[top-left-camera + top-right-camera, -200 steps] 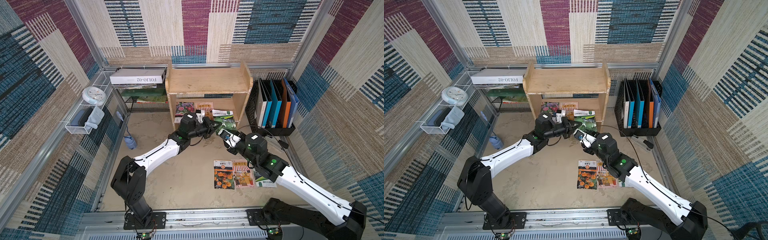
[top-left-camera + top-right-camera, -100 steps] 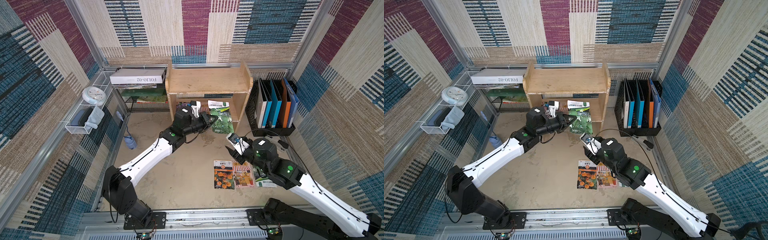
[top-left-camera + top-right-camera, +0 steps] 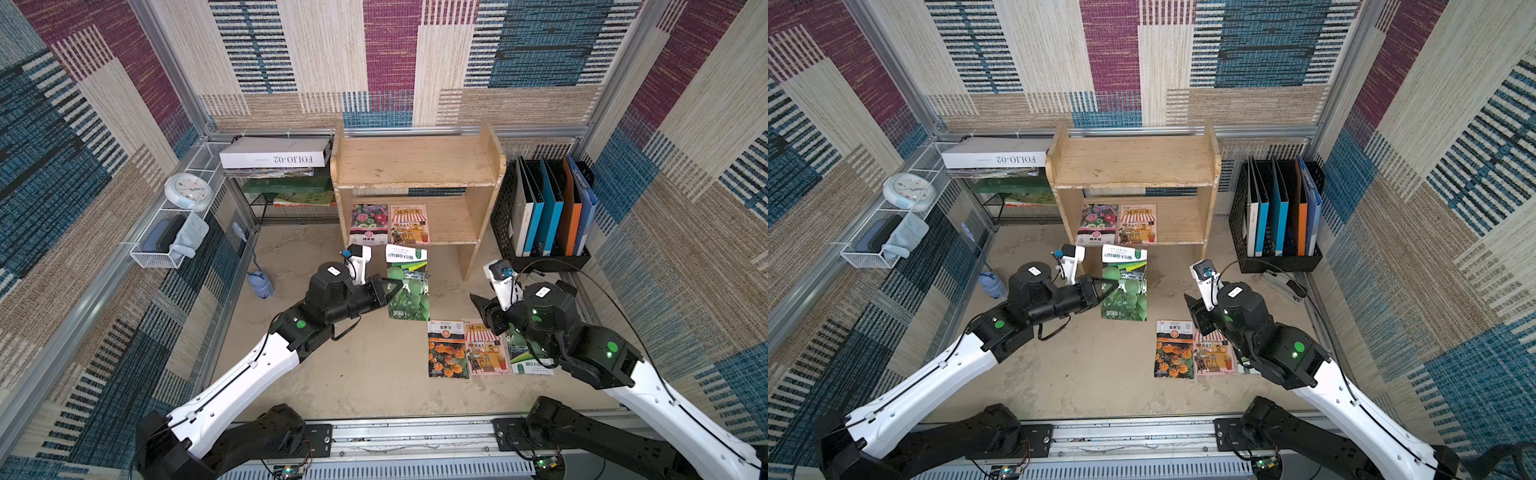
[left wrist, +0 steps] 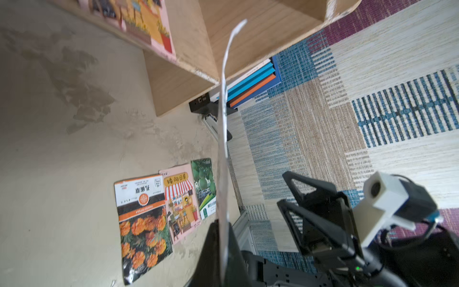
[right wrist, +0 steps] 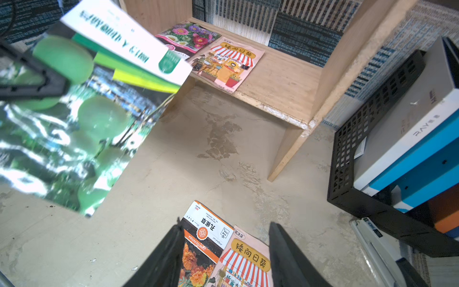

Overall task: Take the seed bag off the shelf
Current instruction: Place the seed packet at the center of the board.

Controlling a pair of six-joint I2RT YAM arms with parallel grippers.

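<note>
My left gripper (image 3: pixel 390 287) (image 3: pixel 1106 286) is shut on the left edge of a green seed bag (image 3: pixel 409 291) (image 3: pixel 1126 291). The bag hangs in front of the light wooden shelf (image 3: pixel 415 162) (image 3: pixel 1133 162), clear of its lower board. It shows edge-on in the left wrist view as the seed bag (image 4: pixel 223 149) between my left gripper (image 4: pixel 223 248) jaws. My right gripper (image 3: pixel 482 309) (image 5: pixel 224 228) stands open and holds nothing, to the right of the bag, over packets on the floor. A flower packet (image 3: pixel 369 222) and a shop-picture packet (image 3: pixel 409 224) lie on the lower board.
Three packets lie in a row on the floor: marigold packet (image 3: pixel 448 349), shop-picture packet (image 3: pixel 484 349), and a green-white packet (image 3: pixel 532 363) partly under my right arm. A black file holder (image 3: pixel 505 216) stands right of the shelf, a black mesh rack (image 3: pixel 291 208) left of it.
My left gripper has drawn back from the shelf toward the front, carrying the green bag. My right arm has pulled away to the right and its jaws have widened.
</note>
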